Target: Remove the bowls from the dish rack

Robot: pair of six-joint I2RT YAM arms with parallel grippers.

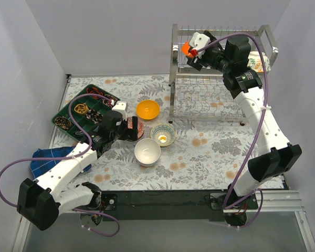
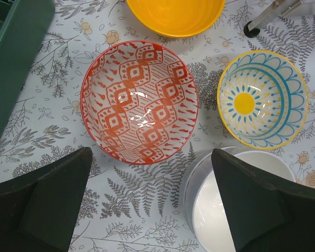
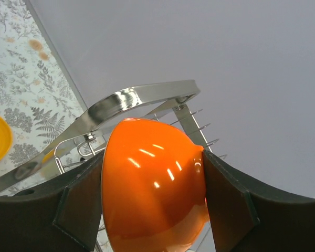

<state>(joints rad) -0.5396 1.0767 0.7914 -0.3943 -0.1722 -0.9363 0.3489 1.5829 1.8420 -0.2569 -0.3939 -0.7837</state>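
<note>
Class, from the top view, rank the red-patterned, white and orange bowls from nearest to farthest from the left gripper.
1. red-patterned bowl, right beneath it.
2. white bowl, close by, on its right.
3. orange bowl, far off, up at the dish rack.

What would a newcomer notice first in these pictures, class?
A glossy orange bowl sits clamped in the right gripper, high by the top rail of the dish rack. Below, four bowls cluster on the floral table, the red-patterned bowl under the open left gripper.
</note>
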